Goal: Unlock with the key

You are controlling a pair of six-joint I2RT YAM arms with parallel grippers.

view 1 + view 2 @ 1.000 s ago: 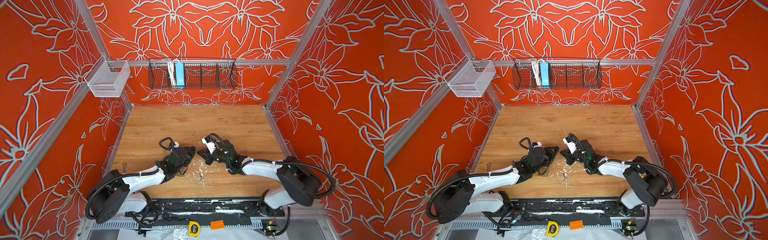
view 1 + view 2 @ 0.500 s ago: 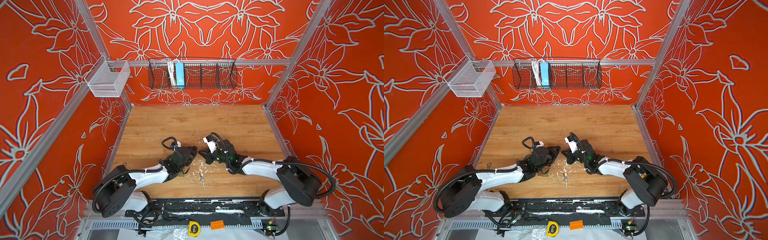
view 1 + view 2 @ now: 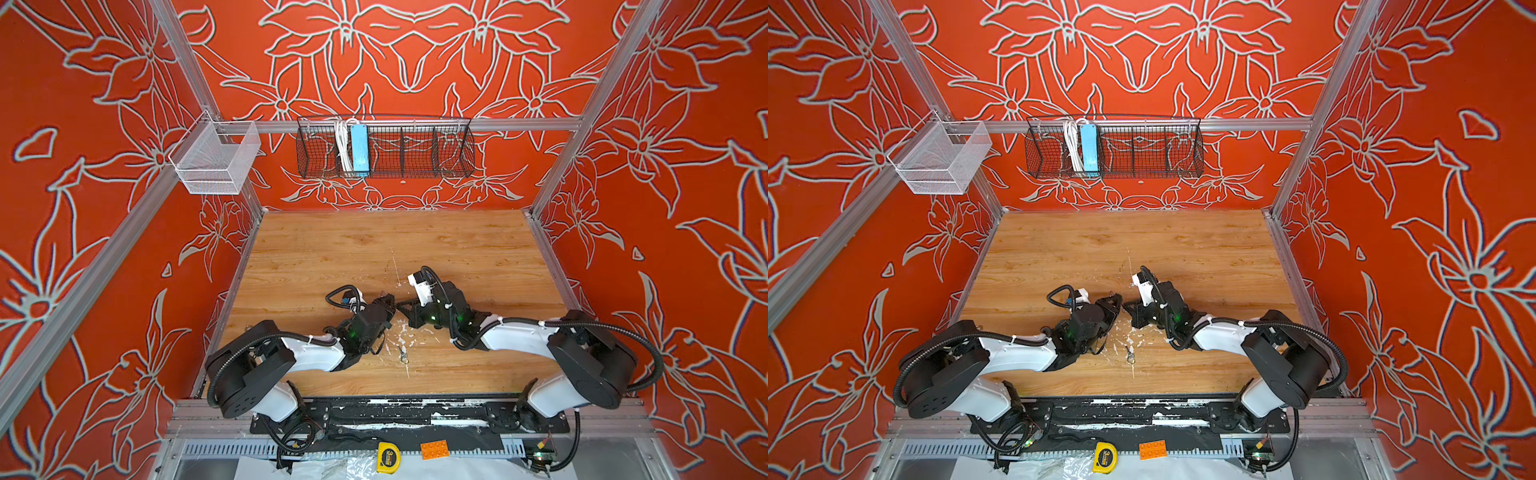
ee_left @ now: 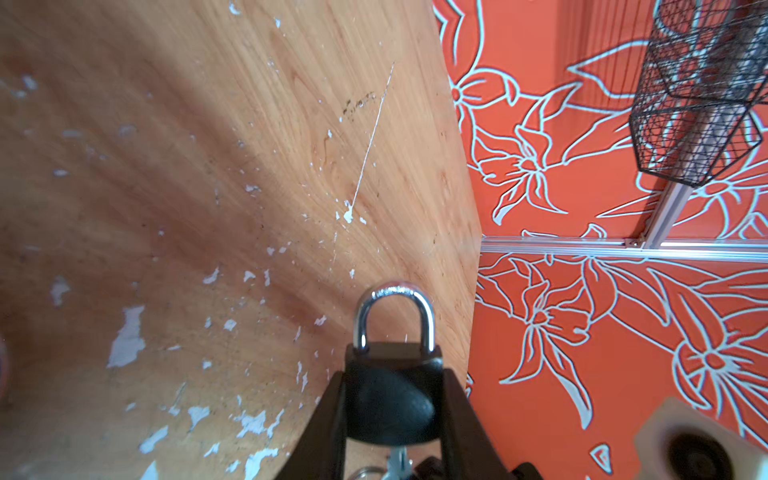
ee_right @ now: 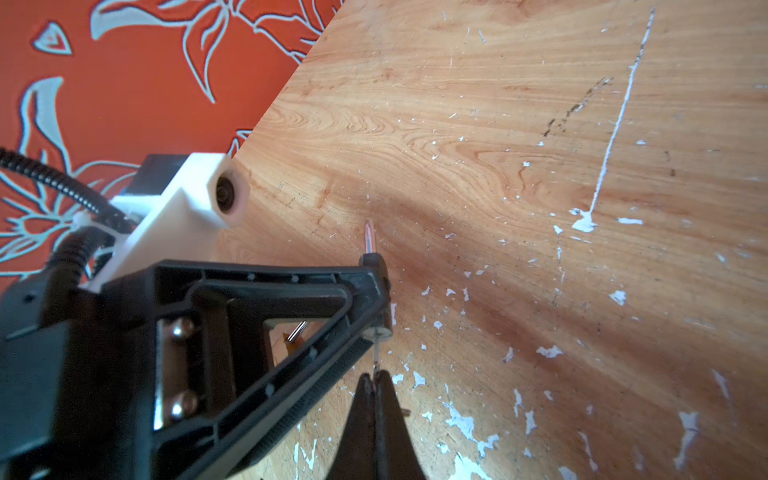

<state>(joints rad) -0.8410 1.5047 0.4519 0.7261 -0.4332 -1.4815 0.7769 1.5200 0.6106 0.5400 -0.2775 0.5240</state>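
Clamping the padlock (image 4: 390,409) by its two narrow sides, the left gripper (image 4: 392,374) stands only partly open, as wide as the lock body is broad. Its black fingers (image 4: 332,419) press against that body from either side. At the padlock's base the right gripper (image 5: 374,380) is pinched fully together on the key (image 5: 376,355). The key shows only as a thin silver sliver running from the fingertips up to the bottom of the lock. In both top views the two grippers meet tip to tip at the padlock, left (image 3: 388,301) against right (image 3: 402,306).

The padlock's body is matte black and rounded at the bottom. Its shackle (image 4: 395,293) is a polished steel arch, seated in the body at both legs. Seen edge-on from the right wrist, the padlock (image 5: 376,286) is a narrow slab. The left gripper's finger beside it is ribbed, moulded black plastic with an open triangular frame.

Beneath the padlock lies the table (image 3: 374,245), pale wood with flowing grain, scuffed and dotted with white paint flecks (image 4: 126,336).
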